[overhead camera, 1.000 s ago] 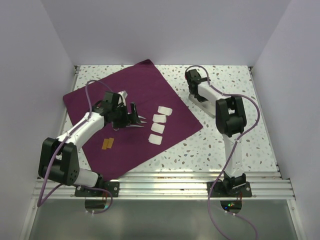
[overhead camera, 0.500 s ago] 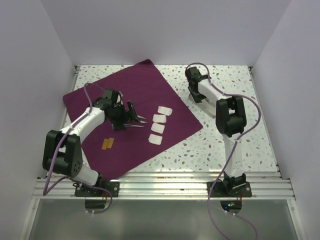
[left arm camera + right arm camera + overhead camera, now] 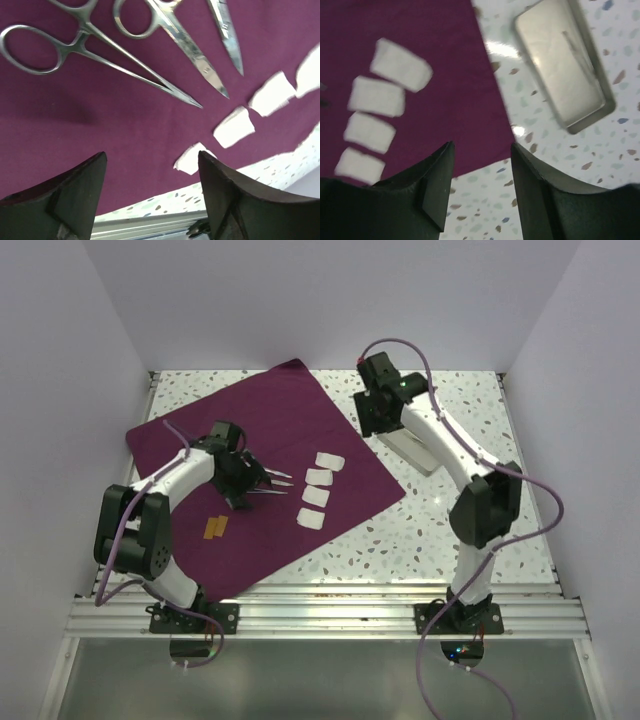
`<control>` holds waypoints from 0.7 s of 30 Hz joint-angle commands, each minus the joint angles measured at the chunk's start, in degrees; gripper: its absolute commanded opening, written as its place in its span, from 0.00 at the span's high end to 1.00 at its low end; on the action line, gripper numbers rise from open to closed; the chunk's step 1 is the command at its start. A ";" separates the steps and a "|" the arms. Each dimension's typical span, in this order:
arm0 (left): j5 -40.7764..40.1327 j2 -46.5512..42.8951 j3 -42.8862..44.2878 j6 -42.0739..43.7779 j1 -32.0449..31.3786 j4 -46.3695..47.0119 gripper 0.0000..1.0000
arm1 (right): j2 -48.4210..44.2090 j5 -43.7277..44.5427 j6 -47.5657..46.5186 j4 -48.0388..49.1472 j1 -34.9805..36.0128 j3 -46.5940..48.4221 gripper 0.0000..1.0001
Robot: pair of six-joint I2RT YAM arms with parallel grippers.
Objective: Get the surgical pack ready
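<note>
Your left gripper [image 3: 151,156] hovers over the surgical pack [image 3: 290,420] (instruments [image 3: 192,53] lie on it), jaws apart. Your right gripper [image 3: 481,146], also parted, hangs above its edge.

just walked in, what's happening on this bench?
Two arms are laying out a surgical pack. The purple cloth lies spread flat, carrying four gauze pads in a row, steel instruments and small tan strips. Left tool hovers open above the instruments; right tool is open and empty above the cloth edge, near the metal tray.

Cloth [image 3: 290,410] is spread across the table [image 3: 450,510], gauze pads [image 3: 318,477] lined up on it, instruments [image 3: 192,56] just left of them, tray [image 3: 560,70] off its right edge.
</note>
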 commanded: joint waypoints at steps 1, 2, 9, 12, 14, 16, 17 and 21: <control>-5.61 2.12 5.02 -8.29 0.82 -4.32 0.26 | -9.94 -7.96 4.11 -2.37 4.69 -8.21 0.48; -6.23 2.64 5.46 -9.52 0.91 -5.10 0.30 | -11.62 -8.51 4.11 -1.93 4.78 -10.60 0.48; -3.86 9.05 8.62 -18.05 1.09 -5.10 0.46 | -25.25 -5.88 3.14 1.06 4.78 -27.40 0.48; -4.21 11.95 10.20 -20.07 1.09 -6.87 0.51 | -28.33 -6.41 2.97 2.03 4.70 -31.19 0.48; -4.39 12.49 10.56 -21.48 1.09 -6.87 0.53 | -29.82 -6.93 2.88 2.64 4.78 -33.21 0.48; -4.91 13.80 12.05 -22.72 1.09 -7.91 0.56 | -30.53 -7.46 2.88 3.26 4.78 -34.44 0.48; -5.09 15.03 13.88 -23.07 1.09 -8.62 0.56 | -30.70 -7.64 2.62 3.26 4.78 -34.62 0.48; -6.06 16.97 17.15 -23.95 1.00 -10.82 0.56 | -31.49 -7.82 1.83 3.96 4.69 -35.85 0.48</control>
